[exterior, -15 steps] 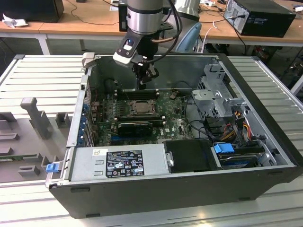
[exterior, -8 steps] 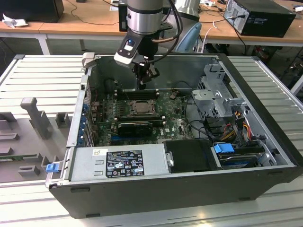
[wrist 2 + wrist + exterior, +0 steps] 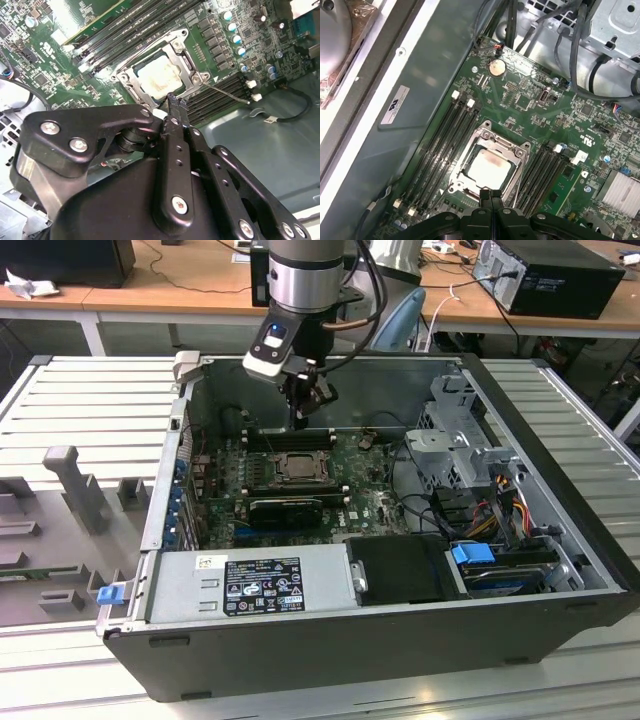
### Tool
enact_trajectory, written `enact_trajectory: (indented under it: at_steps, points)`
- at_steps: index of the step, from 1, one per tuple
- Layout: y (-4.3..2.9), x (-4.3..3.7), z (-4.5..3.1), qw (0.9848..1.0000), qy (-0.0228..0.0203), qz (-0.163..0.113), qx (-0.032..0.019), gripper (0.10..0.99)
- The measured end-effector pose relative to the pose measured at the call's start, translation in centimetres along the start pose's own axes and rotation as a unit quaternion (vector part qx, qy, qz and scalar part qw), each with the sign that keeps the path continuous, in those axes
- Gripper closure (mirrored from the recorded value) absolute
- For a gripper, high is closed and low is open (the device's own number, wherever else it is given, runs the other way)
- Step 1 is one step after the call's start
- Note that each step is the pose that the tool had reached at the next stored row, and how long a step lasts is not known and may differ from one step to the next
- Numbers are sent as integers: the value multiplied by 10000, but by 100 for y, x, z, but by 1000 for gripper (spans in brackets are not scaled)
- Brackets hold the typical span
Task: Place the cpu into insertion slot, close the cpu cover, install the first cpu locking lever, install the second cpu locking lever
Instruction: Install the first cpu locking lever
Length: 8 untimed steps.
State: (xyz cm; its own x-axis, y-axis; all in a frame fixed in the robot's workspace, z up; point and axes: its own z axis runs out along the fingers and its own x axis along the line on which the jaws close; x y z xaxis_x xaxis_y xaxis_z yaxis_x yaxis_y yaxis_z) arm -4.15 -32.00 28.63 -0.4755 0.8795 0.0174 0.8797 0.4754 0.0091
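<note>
Silver cpu cover (image 3: 506, 146) frames the seated cpu (image 3: 490, 167), the clenched, empty gripper (image 3: 491, 193) hanging above one frame edge.

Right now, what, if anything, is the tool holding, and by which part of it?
Nothing is held: the tool is shut, fingertips together with nothing between them, close above the cpu, which lies under the cpu cover.
</note>
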Motion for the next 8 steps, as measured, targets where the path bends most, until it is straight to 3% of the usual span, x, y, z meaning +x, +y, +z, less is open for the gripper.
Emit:
enact_trajectory:
  at_steps: [8]
  points:
    - [0,0,0,9997,2,-244,4,980]
